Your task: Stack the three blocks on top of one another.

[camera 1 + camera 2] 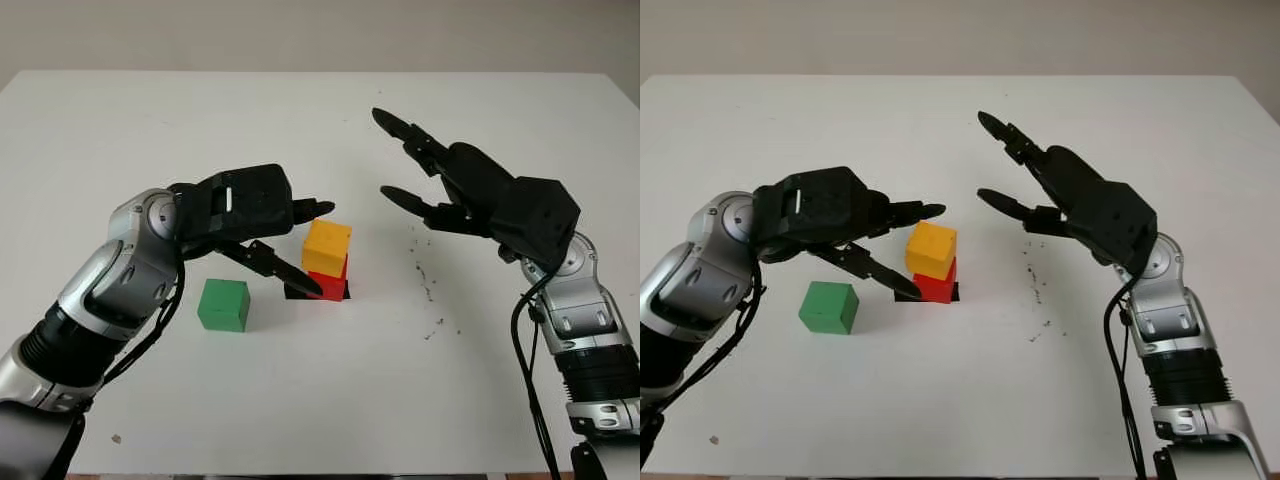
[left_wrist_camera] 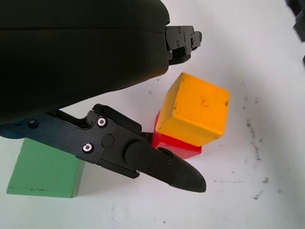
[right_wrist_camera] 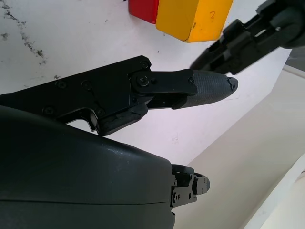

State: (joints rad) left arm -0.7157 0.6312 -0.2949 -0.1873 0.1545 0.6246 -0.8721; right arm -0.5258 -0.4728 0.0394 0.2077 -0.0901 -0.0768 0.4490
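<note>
A yellow block (image 1: 327, 247) sits skewed on top of a red block (image 1: 331, 285) near the table's middle. A green block (image 1: 223, 305) stands alone on the table to their left. My left hand (image 1: 300, 245) is open just left of the yellow-on-red pair, its fingers (image 2: 167, 167) reaching toward the blocks without touching them. My right hand (image 1: 400, 160) is open, raised above the table to the right of the pair. In the right wrist view the yellow block (image 3: 195, 19) and red block (image 3: 143, 9) lie beyond its fingers.
The white table (image 1: 320, 400) carries a black square mark (image 1: 300, 291) under the red block and dark specks (image 1: 430, 290) to its right. The far edge of the table meets a beige wall.
</note>
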